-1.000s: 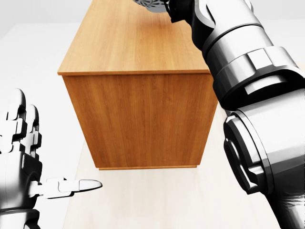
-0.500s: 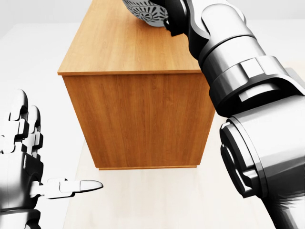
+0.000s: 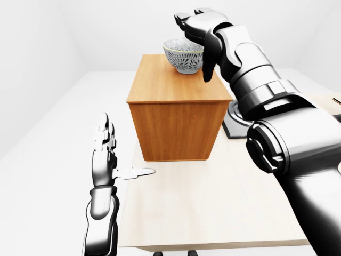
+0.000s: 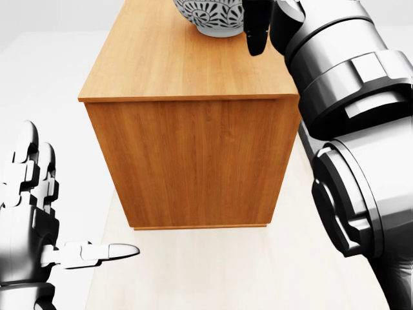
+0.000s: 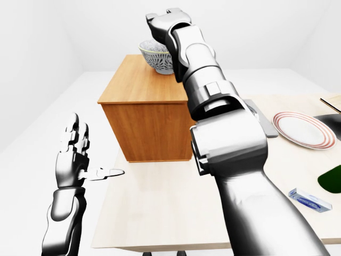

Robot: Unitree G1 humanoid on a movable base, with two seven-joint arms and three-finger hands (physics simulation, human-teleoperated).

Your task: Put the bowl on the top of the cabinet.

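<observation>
The patterned blue-and-white bowl [image 3: 183, 57] stands on the far end of the wooden cabinet's top [image 3: 160, 85]; it also shows at the top of the head view [image 4: 210, 16]. My right hand [image 3: 200, 40] is open over the bowl's right side. Its fingers [image 3: 186, 21] stretch out above the rim and its thumb [image 3: 208, 66] hangs straight down beside the bowl. My left hand [image 3: 114, 160] is open and empty, low at the left of the cabinet, thumb pointing right.
The cabinet stands on a pale table [image 3: 213, 213]. On the table to its right lie a grey flat tray [image 3: 234, 125], a red-rimmed plate [image 5: 301, 129], a small blue box [image 5: 306, 200] and a dark green thing [image 5: 333, 178] at the edge.
The bowl has come down and nearer along the cabinet top with my right hand. The thumb now hangs straight beside the bowl. The left hand has not moved.
</observation>
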